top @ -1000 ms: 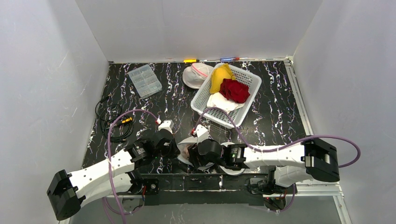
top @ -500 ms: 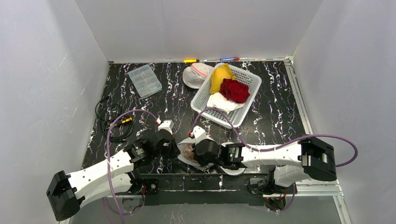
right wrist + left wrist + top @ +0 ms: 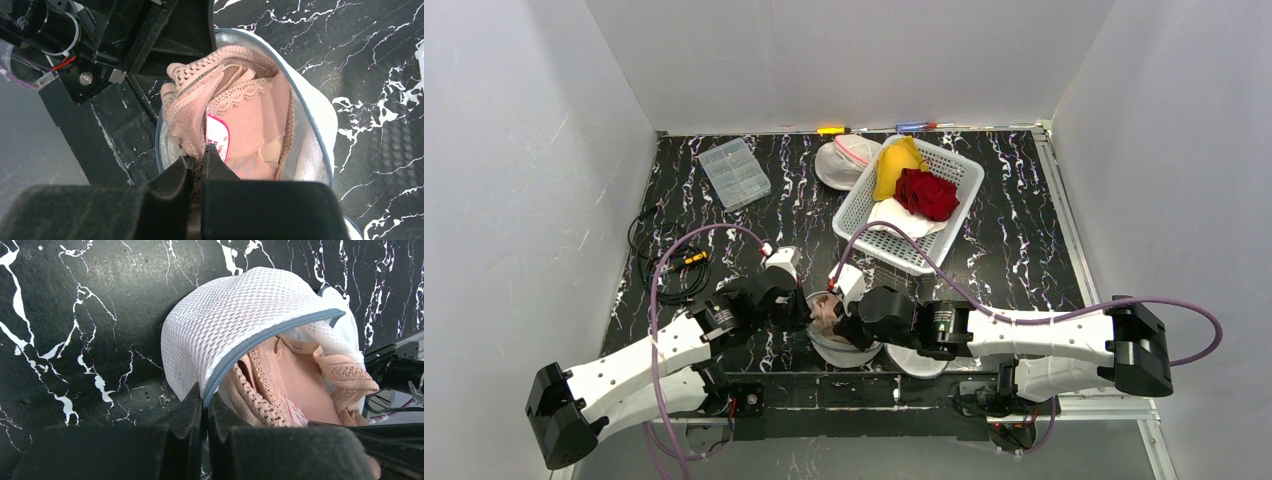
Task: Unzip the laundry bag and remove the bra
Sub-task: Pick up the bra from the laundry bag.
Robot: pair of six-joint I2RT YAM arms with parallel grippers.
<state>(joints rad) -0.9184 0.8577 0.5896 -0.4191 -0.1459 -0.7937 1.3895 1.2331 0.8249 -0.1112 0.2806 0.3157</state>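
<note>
A white mesh laundry bag (image 3: 235,315) with a grey-blue zipper lies unzipped at the table's near edge (image 3: 844,345). A peach lace bra (image 3: 245,120) bulges out of its opening (image 3: 300,385) (image 3: 827,310). My left gripper (image 3: 205,400) is shut on the bag's zipper edge, holding the flap up (image 3: 799,308). From the other side my right gripper (image 3: 198,160) is shut on a bunched fold of the bra, beside its pink-and-white label (image 3: 218,137); in the top view it sits at the bag's mouth (image 3: 844,318).
A white basket (image 3: 944,210) with yellow, red and white cloth stands at the back right, a white cap-like bag (image 3: 844,160) beside it. A clear compartment box (image 3: 734,172) lies at the back left, black cables (image 3: 664,255) at the left edge.
My right gripper has shut on the bra and risen a little. The left gripper has kept its hold on the bag and shifted slightly forward.
</note>
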